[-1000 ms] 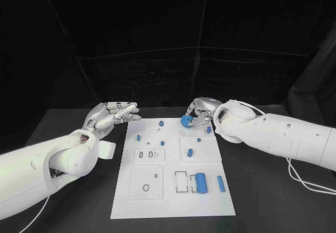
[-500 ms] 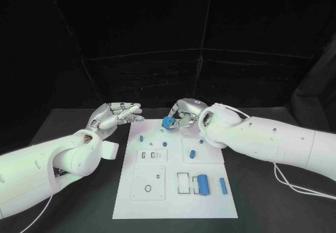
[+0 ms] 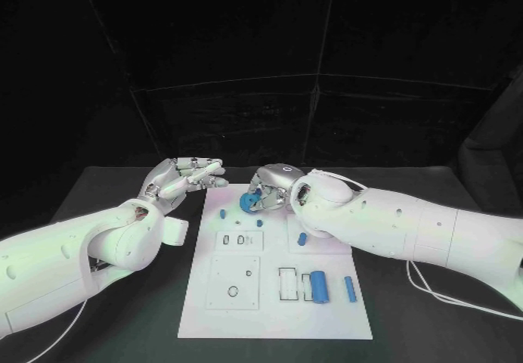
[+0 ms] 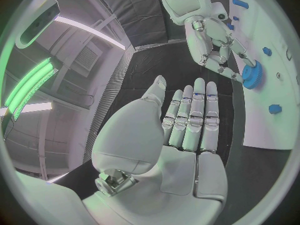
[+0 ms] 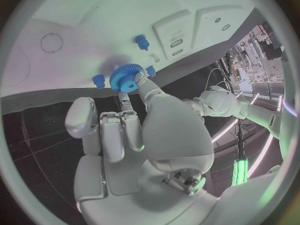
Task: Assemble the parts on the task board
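Observation:
The white task board [image 3: 273,318] lies in the middle of the black table. My right hand [image 3: 273,189] hovers over the board's far left part and pinches a blue gear [image 3: 251,201] between its fingertips. The right wrist view shows the gear [image 5: 127,77] just above the board [image 5: 75,25], among small blue pegs [image 5: 142,41]. My left hand [image 3: 185,175] is open beside the board's far left corner, its fingers [image 4: 194,115] held straight and together, holding nothing. From the left wrist I see the right hand [image 4: 215,35] with the gear [image 4: 251,75].
A blue cylinder [image 3: 320,286] sits beside a rectangular slot on the board's near right, with a blue bar [image 3: 350,288] to its right. A small blue piece [image 3: 302,239] lies mid-right. Pegs [image 3: 232,222] stand at the far left. Black table surrounds the board.
My right hand has carried the blue gear leftward across the board's far end and slightly higher, closer to the left hand. The left hand has barely moved.

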You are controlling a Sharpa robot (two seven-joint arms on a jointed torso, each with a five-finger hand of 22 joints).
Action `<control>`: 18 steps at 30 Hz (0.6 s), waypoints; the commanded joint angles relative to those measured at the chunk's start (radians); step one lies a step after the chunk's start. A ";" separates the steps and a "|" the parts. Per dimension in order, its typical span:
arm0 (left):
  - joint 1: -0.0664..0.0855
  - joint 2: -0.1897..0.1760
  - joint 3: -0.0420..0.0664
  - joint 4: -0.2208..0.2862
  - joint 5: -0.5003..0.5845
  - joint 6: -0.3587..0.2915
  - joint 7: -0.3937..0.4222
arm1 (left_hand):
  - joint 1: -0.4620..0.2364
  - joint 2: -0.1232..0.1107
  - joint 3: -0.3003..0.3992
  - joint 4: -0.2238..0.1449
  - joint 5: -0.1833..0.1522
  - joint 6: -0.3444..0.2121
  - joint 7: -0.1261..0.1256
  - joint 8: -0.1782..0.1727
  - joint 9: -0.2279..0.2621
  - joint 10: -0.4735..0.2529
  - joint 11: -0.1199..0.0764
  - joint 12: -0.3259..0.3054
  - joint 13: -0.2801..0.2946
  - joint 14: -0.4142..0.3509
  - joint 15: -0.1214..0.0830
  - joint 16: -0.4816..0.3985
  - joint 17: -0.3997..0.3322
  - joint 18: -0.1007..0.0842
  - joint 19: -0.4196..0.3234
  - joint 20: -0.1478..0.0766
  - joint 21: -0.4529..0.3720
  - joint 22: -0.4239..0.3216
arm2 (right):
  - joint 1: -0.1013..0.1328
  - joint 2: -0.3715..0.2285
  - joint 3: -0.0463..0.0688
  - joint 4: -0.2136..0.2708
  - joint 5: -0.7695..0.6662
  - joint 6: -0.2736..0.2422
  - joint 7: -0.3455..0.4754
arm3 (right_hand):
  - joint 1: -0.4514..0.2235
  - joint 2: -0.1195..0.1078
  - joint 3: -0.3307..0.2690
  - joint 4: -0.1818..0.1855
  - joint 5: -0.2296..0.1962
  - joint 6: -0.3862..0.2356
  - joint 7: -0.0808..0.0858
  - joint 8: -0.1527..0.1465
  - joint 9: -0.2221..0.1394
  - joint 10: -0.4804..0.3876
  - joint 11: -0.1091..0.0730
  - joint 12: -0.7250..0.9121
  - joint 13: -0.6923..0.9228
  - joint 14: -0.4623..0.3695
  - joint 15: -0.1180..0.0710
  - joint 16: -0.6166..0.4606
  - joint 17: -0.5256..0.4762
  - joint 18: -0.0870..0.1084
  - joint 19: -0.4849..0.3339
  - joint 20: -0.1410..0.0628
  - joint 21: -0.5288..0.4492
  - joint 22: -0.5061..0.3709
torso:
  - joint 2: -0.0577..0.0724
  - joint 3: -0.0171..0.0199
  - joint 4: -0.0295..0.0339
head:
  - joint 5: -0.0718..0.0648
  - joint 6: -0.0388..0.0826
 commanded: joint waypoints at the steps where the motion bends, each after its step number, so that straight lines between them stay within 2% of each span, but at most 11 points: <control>1: 0.002 0.002 0.001 0.001 -0.003 0.002 0.014 | 0.003 0.010 0.001 -0.005 -0.004 0.005 0.005 -0.006 -0.001 0.007 0.001 -0.003 -0.001 0.004 0.004 -0.004 0.001 0.016 0.005 0.003 -0.004 -0.001 | -0.001 0.008 0.000 -0.008 -0.051 0.047 -0.028 | -0.009 -0.001 0.006 0.003 0.002 0.016 -0.017 -0.007 0.001 0.050 0.003 -0.008 0.159 0.072 0.001 -0.001 0.107 -0.006 -0.003 0.002 -0.001 -0.001 | 0.000 0.0009 -0.0007 | 0.001 -0.002; 12: 0.002 0.002 0.001 -0.001 -0.003 0.025 0.007 | 0.003 0.010 0.001 -0.005 -0.005 0.006 0.005 -0.007 -0.001 0.008 0.001 -0.004 -0.001 0.005 0.003 -0.005 0.002 0.016 0.006 0.003 -0.004 -0.001 | -0.007 0.021 0.000 -0.020 -0.099 0.008 -0.060 | -0.035 -0.020 0.004 0.011 -0.004 -0.020 -0.003 -0.037 0.000 0.037 0.015 -0.033 0.141 0.070 0.011 -0.004 0.101 -0.003 -0.011 0.012 -0.007 -0.014 | 0.000 0.0016 -0.0021 | 0.002 -0.001; 18: 0.002 0.001 0.001 -0.003 -0.003 0.041 0.001 | 0.002 0.010 0.001 -0.005 -0.005 0.006 0.005 -0.007 -0.001 0.008 0.001 -0.004 -0.001 0.006 0.003 -0.005 0.002 0.016 0.006 0.003 -0.004 -0.001 | -0.008 0.023 0.000 -0.019 -0.110 0.009 -0.065 | -0.042 -0.030 0.000 0.014 -0.005 -0.048 0.004 -0.056 0.000 0.030 0.022 -0.045 0.133 0.070 0.017 -0.005 0.099 -0.003 -0.014 0.017 -0.010 -0.018 | 0.000 0.0017 -0.0023 | 0.001 0.000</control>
